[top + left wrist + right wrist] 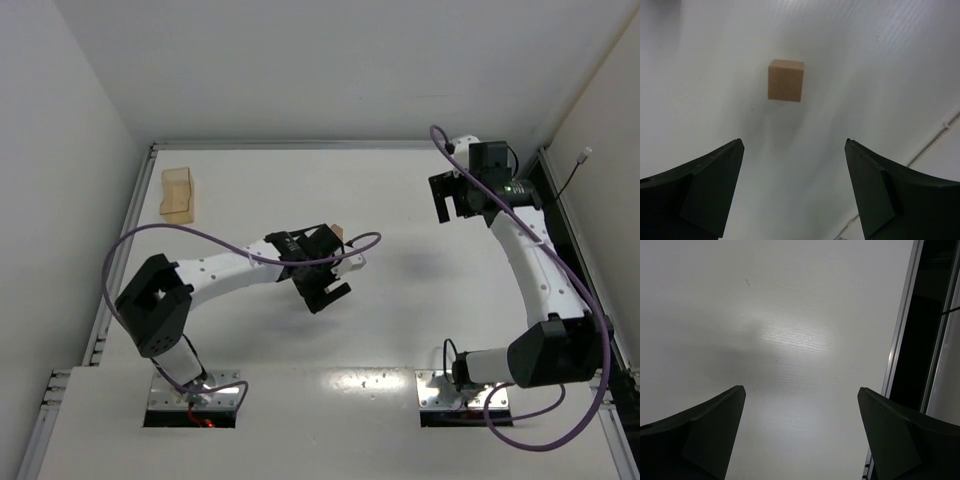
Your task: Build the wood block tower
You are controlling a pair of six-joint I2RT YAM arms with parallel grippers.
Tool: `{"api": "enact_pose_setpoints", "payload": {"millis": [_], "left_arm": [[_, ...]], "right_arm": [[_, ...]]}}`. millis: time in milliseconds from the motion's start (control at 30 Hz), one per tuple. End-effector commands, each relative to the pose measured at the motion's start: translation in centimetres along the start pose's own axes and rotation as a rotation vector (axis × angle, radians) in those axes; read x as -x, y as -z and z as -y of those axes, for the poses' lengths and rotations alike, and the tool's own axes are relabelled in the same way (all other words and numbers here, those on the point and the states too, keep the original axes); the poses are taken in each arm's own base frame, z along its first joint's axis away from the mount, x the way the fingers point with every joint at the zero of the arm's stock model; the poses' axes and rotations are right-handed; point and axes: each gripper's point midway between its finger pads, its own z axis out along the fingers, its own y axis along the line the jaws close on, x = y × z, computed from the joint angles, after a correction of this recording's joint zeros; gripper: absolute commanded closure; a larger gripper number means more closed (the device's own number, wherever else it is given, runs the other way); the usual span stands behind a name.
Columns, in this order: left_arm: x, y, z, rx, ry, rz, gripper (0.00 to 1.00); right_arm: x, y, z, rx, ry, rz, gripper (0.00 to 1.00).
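Note:
A light-tan wooden cube [785,80] stands on the white table, ahead of my left gripper [792,145] and slightly left of its centre line. I see it from above and cannot tell whether more cubes lie under it. In the top view only a corner of the cube [340,232] shows, behind the left gripper [330,265] near the table's middle. The left gripper is open and empty, with the cube beyond its fingertips. My right gripper [452,205] hovers at the back right, open and empty, and also shows in the right wrist view [800,390].
A larger tan tray [178,193] sits at the far left back of the table. A metal rail [900,340] and a dark gap run along the table's right edge beside the right gripper. White walls enclose the table.

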Motion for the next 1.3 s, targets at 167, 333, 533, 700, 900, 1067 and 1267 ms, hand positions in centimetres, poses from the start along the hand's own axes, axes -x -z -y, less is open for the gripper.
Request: {"api": "enact_pose_setpoints", "payload": {"millis": [167, 333, 533, 700, 900, 1067, 1267], "left_arm": [[3.9, -1.6, -1.8, 0.067, -0.048, 0.099, 0.2], [4.6, -2.4, -1.9, 0.066, -0.048, 0.091, 0.22], [5.0, -3.3, -1.6, 0.043, -0.038, 0.089, 0.25], [4.6, -4.0, -1.4, 0.029, -0.038, 0.072, 0.33], [4.1, -4.8, -1.2, 0.017, -0.047, 0.055, 0.42], [3.9, -5.1, -1.2, 0.015, -0.046, 0.046, 0.47], [3.3, -5.5, -1.1, 0.011, -0.045, 0.027, 0.55]], "right_arm": [[0.3, 0.1, 0.0, 0.089, -0.087, 0.035, 0.08], [0.0, -0.2, 0.3, 0.095, -0.102, 0.027, 0.08], [-0.1, -0.2, 0.6, 0.105, -0.116, 0.029, 0.08], [-0.1, -0.2, 0.6, 0.115, -0.123, 0.031, 0.08], [-0.9, -1.1, 0.4, 0.129, -0.139, -0.007, 0.08], [-0.7, -1.3, 0.5, 0.129, -0.139, -0.008, 0.08], [-0.7, -1.8, 0.3, 0.143, -0.139, -0.025, 0.08]]}}
